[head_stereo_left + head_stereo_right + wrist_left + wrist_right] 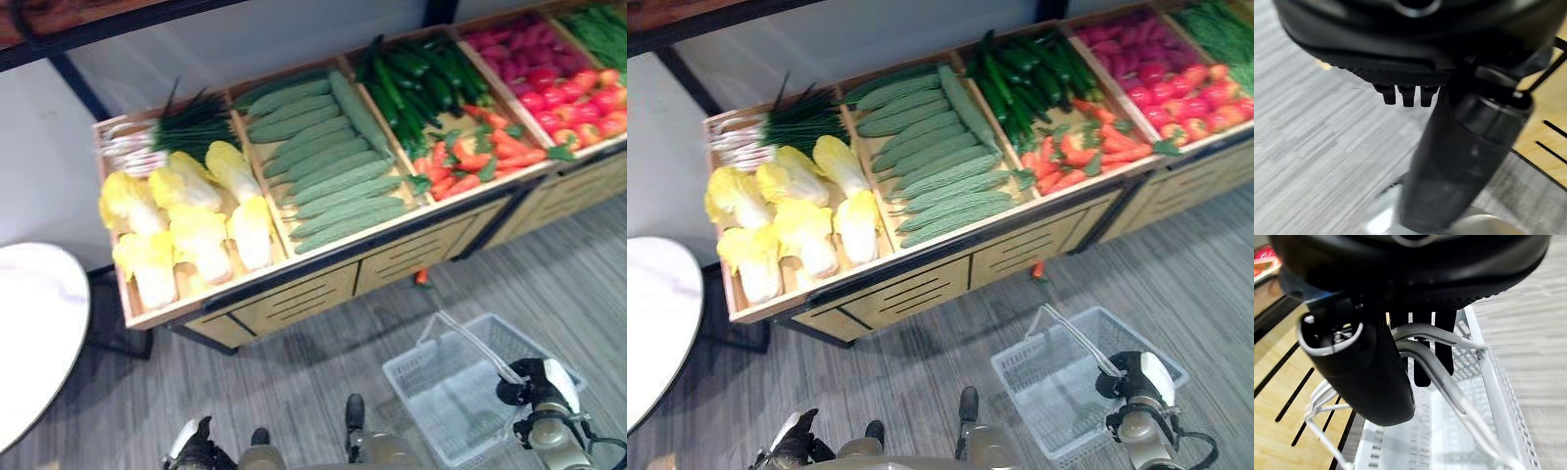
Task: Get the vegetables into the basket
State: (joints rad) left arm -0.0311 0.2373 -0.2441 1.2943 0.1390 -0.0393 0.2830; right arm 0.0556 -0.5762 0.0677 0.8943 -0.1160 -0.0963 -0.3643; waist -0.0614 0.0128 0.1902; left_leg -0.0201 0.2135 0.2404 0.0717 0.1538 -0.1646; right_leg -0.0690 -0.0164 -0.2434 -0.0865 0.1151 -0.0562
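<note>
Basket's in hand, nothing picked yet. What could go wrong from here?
1. The right hand is curled round the thin handles of the basket; it could swing or slip as the robot moves.
2. The basket hangs low, below the stand; a dropped vegetable may miss it. One carrot already lies on the floor.
3. The bitter gourds are stacked tight; pulling one may roll others off.

Your 2 head views look down on the produce stand (323,176), upper frame, sharing the basket (1078,392) lower right; each wrist view looks closely along its hand.
</note>
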